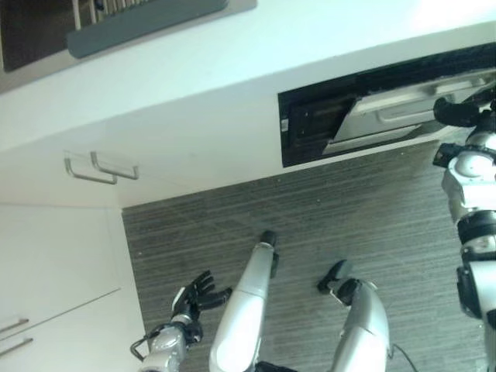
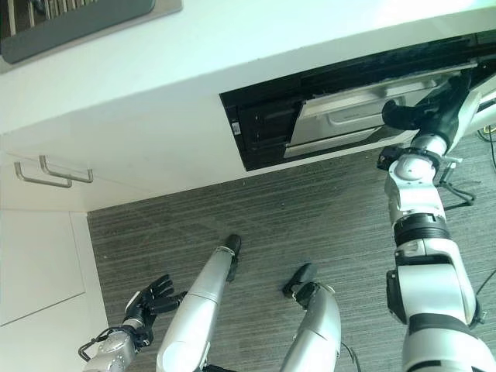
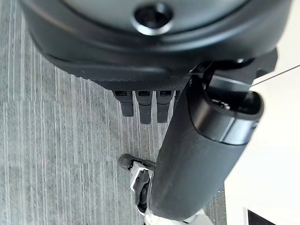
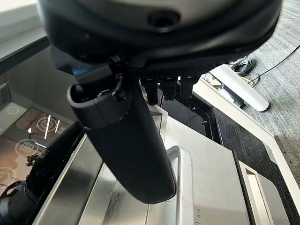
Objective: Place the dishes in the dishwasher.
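Up at the brushed-steel dishwasher door point(image 2: 349, 124), the right robot hand point(image 2: 422, 115) is open at its bar handle point(image 4: 180, 187); the left robot hand point(image 1: 198, 294) is hanging relaxed, holding nothing.

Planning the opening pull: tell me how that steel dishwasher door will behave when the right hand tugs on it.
The dishwasher door looks like rigid steel, so it should swing as one stiff panel, probably on a hinge. Its brushed face looks smooth and possibly slippery; the raised bar handle offers better purchase. The right hand is at that handle; the left hand hangs low.
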